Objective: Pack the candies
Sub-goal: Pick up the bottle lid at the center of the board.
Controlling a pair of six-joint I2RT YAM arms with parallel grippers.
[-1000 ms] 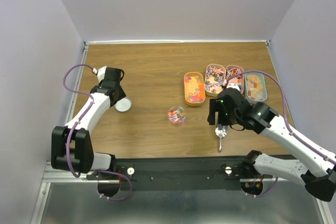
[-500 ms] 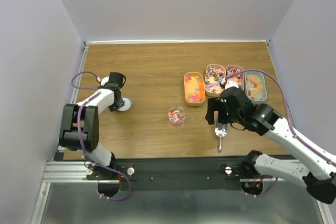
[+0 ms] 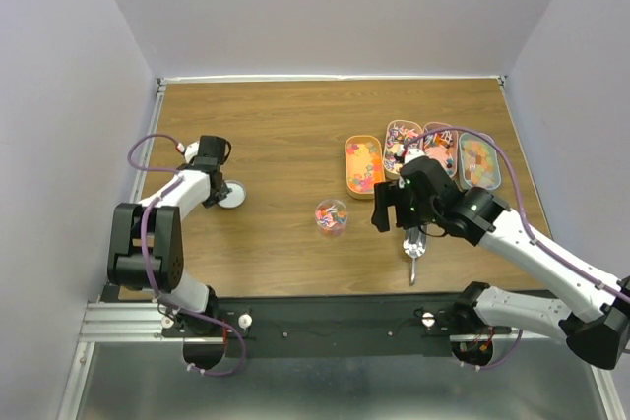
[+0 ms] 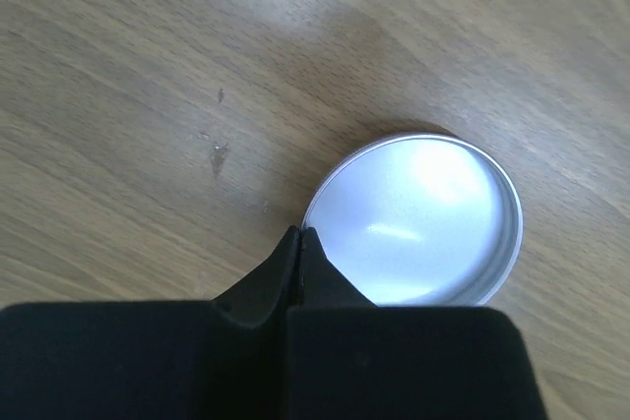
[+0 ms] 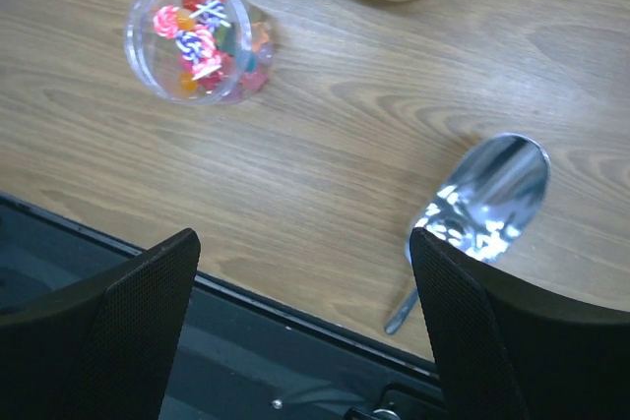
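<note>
Desk (image 3: 285, 135): brown wood grain, carrying everything below.
Left claw (image 4: 300, 238): fingers pressed together, no gap between them. Their tips sit at the near rim of the lid; whether they pinch that rim cannot be told.
Lid (image 4: 423, 218): round, silvery metal, lying flat on the left side of the desk, well apart from the jar.
Right claw (image 5: 303, 243): fingers spread wide apart, nothing between them, hanging above the desk near its front edge.
Candies (image 5: 197, 31): a small heap of pink, red, orange and striped sweets inside the jar, with more filling the trays.
Jar (image 3: 331, 215): clear, round and uncovered, standing near the middle of the desk, to the left of the right claw and near the closest tray.
Scoop (image 5: 492, 194): shiny metal, lying on the desk with its bowl toward the trays and its thin handle pointing at the front edge. It is untouched by either claw, and in the wrist view it lies just beside the right-hand finger.
Trays (image 3: 363, 165): four oblong ones side by side on the right, far half of the desk. The orange one is nearest the jar, and the right arm crosses over part of the others.
</note>
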